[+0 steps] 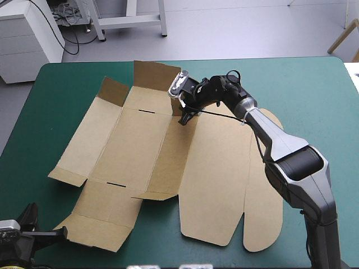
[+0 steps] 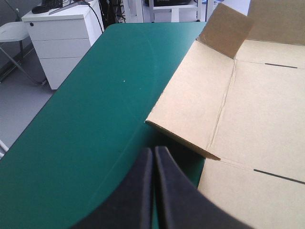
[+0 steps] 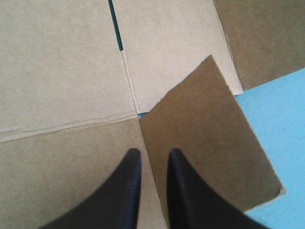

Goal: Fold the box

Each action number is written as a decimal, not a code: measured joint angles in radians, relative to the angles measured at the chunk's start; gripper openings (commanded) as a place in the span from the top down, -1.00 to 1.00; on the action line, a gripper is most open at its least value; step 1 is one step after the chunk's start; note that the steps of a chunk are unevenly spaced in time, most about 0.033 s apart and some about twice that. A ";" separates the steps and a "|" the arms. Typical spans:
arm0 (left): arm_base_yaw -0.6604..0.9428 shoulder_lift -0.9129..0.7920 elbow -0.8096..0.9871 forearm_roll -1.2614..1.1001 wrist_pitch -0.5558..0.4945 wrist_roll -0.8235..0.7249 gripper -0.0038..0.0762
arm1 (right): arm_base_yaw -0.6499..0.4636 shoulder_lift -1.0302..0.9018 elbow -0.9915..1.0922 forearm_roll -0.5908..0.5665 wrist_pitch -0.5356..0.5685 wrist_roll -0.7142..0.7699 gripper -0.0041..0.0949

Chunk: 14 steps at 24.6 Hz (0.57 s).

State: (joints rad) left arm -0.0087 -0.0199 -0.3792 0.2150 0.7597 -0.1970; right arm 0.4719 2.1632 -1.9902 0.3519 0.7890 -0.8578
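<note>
Beside a raised flap near the far edge of the box (image 1: 140, 151), the right pincer (image 3: 153, 155) was slightly open; the left pincer (image 2: 153, 151) sat closed beside the box's left flap. Unpinned, the mostly flat sheet could've slid across the table (image 1: 314, 84).

Bench (image 1: 314, 84) has a teal-green cover and rounded corners, and its right side is mostly bare. Off the far left corner there's a white drawer unit (image 1: 25, 39) on the grey floor, something dark on top, with a black cable beside it. White frame legs (image 1: 130, 20) stand past the far edge.
</note>
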 measured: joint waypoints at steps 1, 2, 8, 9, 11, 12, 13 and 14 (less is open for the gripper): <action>0.000 0.000 0.000 0.000 0.000 0.000 0.93 | 0.000 0.000 0.000 0.011 0.006 -0.022 0.96; 0.000 0.000 0.000 0.000 0.000 0.000 0.93 | 0.000 0.000 0.000 0.024 0.017 -0.054 0.96; 0.000 0.000 0.000 0.000 0.000 0.000 0.93 | 0.000 0.000 0.000 0.028 0.034 -0.102 0.96; 0.000 0.000 0.000 0.000 0.000 0.000 0.93 | 0.000 0.000 0.000 0.028 0.034 -0.103 0.96; 0.000 0.000 0.000 0.000 0.000 0.000 0.93 | 0.000 0.000 0.000 0.028 0.033 -0.103 0.96; 0.000 0.000 0.000 0.000 0.000 0.000 0.93 | 0.000 0.000 0.000 0.028 0.033 -0.103 0.96; 0.000 0.000 0.000 0.000 0.000 0.000 0.93 | 0.000 0.000 0.000 0.028 0.033 -0.103 0.96; 0.000 0.000 0.000 0.000 0.000 0.000 0.93 | 0.000 0.000 0.000 0.030 0.033 -0.103 0.96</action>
State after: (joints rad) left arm -0.0087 -0.0199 -0.3792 0.2150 0.7597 -0.1970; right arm 0.4719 2.1632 -1.9902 0.3817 0.8222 -0.9605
